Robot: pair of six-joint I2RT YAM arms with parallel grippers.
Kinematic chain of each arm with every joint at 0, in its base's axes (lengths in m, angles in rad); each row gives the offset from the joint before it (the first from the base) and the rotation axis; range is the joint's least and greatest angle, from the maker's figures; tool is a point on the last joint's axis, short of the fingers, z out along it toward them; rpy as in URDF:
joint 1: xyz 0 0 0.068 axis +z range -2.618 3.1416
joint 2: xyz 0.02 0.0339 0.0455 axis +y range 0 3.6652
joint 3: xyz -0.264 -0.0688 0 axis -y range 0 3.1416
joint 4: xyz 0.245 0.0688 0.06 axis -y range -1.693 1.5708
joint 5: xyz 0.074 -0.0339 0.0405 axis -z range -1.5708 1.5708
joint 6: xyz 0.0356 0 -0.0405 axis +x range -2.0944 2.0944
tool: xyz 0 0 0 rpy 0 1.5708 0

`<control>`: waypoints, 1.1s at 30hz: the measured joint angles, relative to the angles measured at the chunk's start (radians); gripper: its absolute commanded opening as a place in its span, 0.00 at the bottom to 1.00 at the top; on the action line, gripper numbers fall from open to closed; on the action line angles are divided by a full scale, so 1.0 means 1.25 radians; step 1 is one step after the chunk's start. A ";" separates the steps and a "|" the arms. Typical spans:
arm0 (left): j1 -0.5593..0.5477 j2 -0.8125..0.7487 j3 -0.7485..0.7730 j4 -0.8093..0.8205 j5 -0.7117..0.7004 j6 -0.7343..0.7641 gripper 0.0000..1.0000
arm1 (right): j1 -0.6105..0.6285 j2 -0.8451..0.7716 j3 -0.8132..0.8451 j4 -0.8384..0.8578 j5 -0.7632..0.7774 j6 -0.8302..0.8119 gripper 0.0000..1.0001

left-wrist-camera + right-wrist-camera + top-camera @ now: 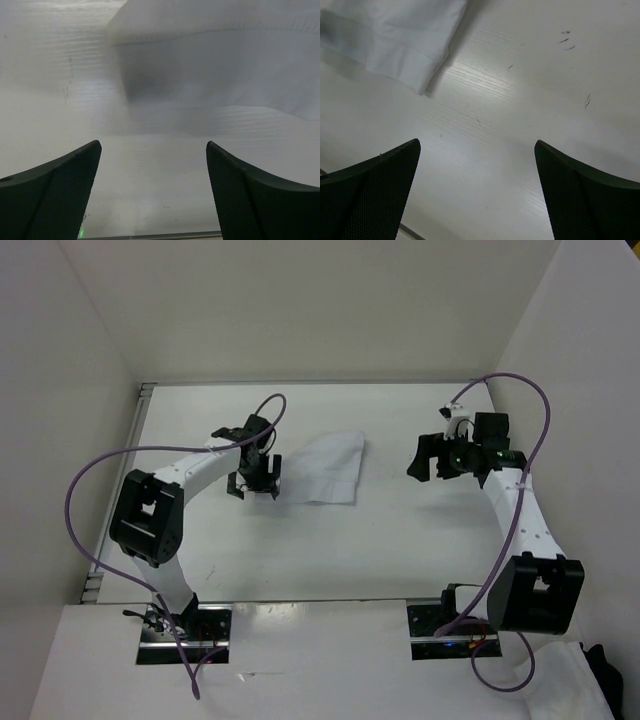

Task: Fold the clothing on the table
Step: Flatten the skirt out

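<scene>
The clothing (330, 468) lies about midway between the left and right edges of the worktop (400, 550), a little nearer the far edge than the near one. The left pincer (255, 485) hangs just beside its left side, released, with its fingers (65, 180) spread and nothing between them. The right pincer (432, 458) is also spread wide and empty, well apart from the cloth toward the right edge.

The main risk from here looks like the fold undoing itself. The fabric is thin and light, and the layer seen from the left wrist sits slightly raised, with a shadow beneath it, so a brush from a passing finger could drag it or flip it open. A low pinch might catch only the top layer (or all of them at once) and pull the shape askew. White on white also leaves the garment's edges hard to pick out.

The cloth is plain, soft and limp, a rough four-sided patch with a stitched hem band visible from the right wrist. The worktop is matte white with faint, fine streaks and a few dark specks near the right pincer. The fingers are black and tapered, with mesh-patterned inner faces.
</scene>
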 measured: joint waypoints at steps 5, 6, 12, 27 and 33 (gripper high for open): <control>-0.011 -0.001 -0.003 0.051 0.019 -0.003 0.95 | 0.011 0.077 0.011 -0.034 -0.049 -0.003 1.00; -0.010 -0.002 -0.006 0.061 0.019 -0.003 0.95 | 0.012 0.109 0.021 -0.043 -0.071 0.007 1.00; 0.038 -0.067 -0.099 0.145 0.098 0.004 0.93 | 0.013 0.232 0.012 -0.024 -0.194 0.140 1.00; 0.168 -0.027 -0.187 0.306 0.477 0.049 0.88 | 0.118 0.400 -0.035 0.133 -0.141 0.345 1.00; 0.196 -0.009 -0.189 0.305 0.491 0.060 0.85 | 0.268 0.456 -0.014 0.198 -0.145 0.405 0.93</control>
